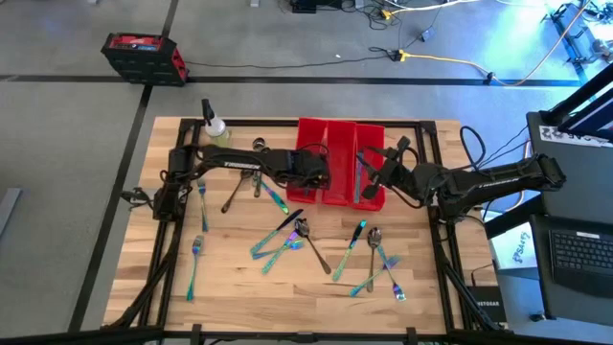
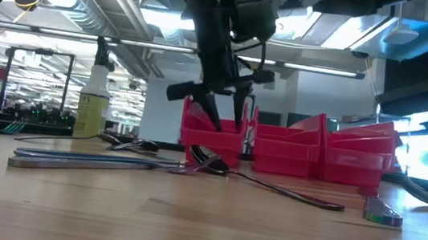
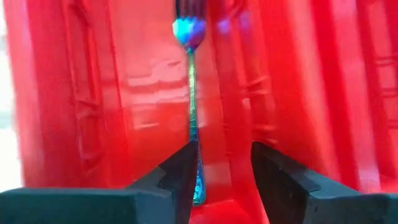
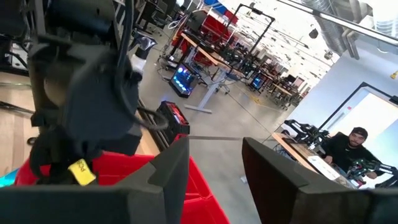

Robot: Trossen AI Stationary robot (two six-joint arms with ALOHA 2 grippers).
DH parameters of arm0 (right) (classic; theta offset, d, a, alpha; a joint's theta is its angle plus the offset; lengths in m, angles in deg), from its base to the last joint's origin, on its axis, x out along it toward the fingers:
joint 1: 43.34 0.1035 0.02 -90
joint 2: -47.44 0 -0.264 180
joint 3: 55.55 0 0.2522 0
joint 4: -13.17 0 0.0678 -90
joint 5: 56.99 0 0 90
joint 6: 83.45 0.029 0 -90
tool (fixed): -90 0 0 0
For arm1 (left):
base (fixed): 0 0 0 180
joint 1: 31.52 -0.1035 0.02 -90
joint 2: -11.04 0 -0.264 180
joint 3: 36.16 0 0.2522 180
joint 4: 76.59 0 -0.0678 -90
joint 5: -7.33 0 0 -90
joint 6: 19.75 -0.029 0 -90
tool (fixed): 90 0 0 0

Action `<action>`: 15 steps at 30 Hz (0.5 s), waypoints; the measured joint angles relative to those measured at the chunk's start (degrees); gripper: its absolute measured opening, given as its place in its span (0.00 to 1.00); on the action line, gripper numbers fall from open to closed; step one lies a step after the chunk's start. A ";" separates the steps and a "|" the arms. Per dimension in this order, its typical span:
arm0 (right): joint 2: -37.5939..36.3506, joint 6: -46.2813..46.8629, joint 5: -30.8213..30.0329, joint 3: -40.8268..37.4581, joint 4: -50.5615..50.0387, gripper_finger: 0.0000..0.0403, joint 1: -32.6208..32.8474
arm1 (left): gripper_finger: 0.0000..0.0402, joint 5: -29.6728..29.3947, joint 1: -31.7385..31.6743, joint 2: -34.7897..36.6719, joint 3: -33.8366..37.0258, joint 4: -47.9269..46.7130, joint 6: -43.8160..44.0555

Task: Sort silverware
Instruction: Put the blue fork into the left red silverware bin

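Left wrist view: looking down on an iridescent fork (image 3: 191, 93) inside a red bin (image 3: 124, 124), tines toward the top of the frame, handle running down to the lower centre. Flanked by the two dark fingers (image 3: 183, 177) of the left hand (image 3: 224, 149), spread apart with a clear gap; handle right against the inner edge of the finger on the frame's left, well clear of the other. Cannot tell whether resting on the bin floor or not.

Seen from the high view: left hand (image 1: 321, 177) over the leftmost of the red bins (image 1: 335, 129) at upper centre of the bench (image 1: 230, 287). Right hand (image 1: 375, 179) at the right side of the same row of bins; in its own wrist view, shown above a red bin edge with a thin grey line crossing in front. Fingers spread, not pinching anything.

Rest of the silverware loose on the bench: a crossed cluster (image 1: 287, 240) just below frame centre, a second cluster (image 1: 375, 257) to lower right, a lone fork (image 1: 195, 257) at lower left, dark spoons (image 1: 235, 192) left of the bins.

Farther out: spray bottle (image 1: 213, 125) at the bench's upper left corner, upright. From the low view, left hand (image 2: 221, 113) hanging in front of the bins, silverware lying flat in the foreground. Beyond the bench in the right wrist view, a seated person (image 4: 348, 149) at lower right.
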 joint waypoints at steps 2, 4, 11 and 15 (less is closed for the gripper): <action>0.00 0.01 -0.23 -0.02 0.76 0.33 -0.05 | 0.35 0.16 0.04 1.01 0.00 0.90 -1.83; 0.00 0.96 -1.67 -0.02 2.23 0.33 -0.79 | 0.35 0.23 -0.14 2.29 -0.02 0.92 -3.27; -0.13 6.19 -3.26 -0.02 2.65 0.33 -4.98 | 0.35 -4.28 -0.81 8.71 -0.02 -1.92 -9.41; -0.11 15.45 -3.19 2.31 -6.16 0.33 -7.85 | 0.35 -9.18 -0.43 12.74 -0.02 -5.10 -18.26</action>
